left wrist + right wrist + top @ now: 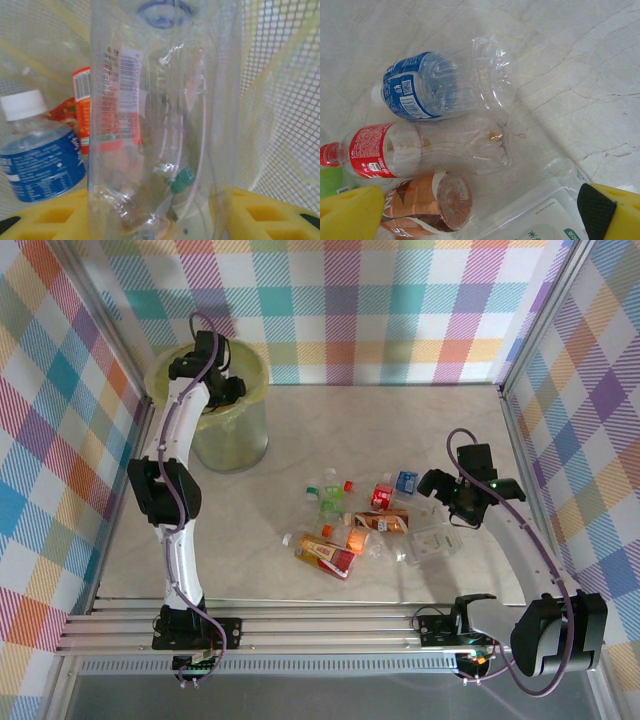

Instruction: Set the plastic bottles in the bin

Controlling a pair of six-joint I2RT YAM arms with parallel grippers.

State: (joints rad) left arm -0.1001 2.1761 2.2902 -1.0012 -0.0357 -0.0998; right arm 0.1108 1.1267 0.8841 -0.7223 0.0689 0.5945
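Observation:
My left gripper (222, 390) hangs over the bin (235, 445), a round translucent bucket with a yellow-green liner. It is shut on a clear crushed plastic bottle (165, 125), which stands between the yellow pads (45, 215). Behind it in the bin lie a blue-labelled bottle (42, 155) and an orange-labelled one (82, 105). More plastic bottles (350, 525) lie scattered mid-table. My right gripper (437, 485) is open just right of them, above a blue-labelled bottle (440, 85), a red-labelled bottle (420, 150) and a brown-labelled one (427, 205), touching none.
A flat clear plastic package (545, 210) lies under my right gripper's right finger. Checked walls close in the table on three sides. The bin stands at the back left, against the left wall. A metal rail (320, 625) runs along the near edge.

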